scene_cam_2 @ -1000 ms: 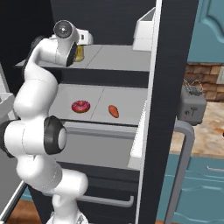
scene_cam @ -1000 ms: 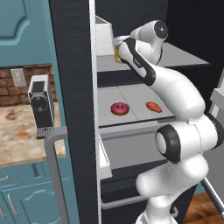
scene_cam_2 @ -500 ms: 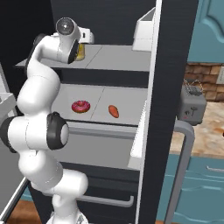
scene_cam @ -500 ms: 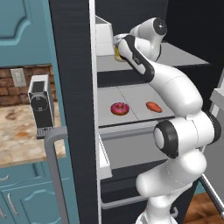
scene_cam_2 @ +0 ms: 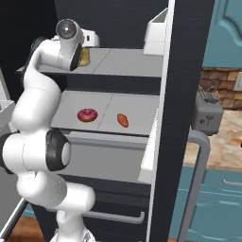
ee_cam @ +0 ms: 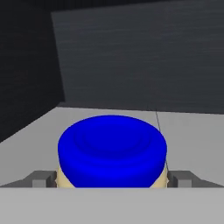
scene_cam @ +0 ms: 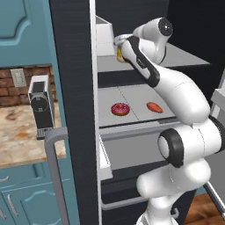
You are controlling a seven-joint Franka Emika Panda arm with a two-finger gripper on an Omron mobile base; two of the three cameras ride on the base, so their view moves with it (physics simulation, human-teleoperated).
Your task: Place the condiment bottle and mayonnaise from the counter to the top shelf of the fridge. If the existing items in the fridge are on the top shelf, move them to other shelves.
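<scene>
The mayonnaise, a squat jar with a blue lid, is held upright just above the fridge's top shelf near its left side. My gripper is closed on it, one fingertip on each side of the jar's pale body. From the base views the hand reaches in above the jar. The pink donut and the orange-red oblong piece lie on the shelf below. The condiment bottle is out of view.
The fridge door stands open beside the arm, with a white bin high on its inner side and a grey bar handle. A coffee machine and a toaster sit on the counter.
The hand has shifted a little with the jar over the top shelf. The donut and the orange-red piece have not moved.
</scene>
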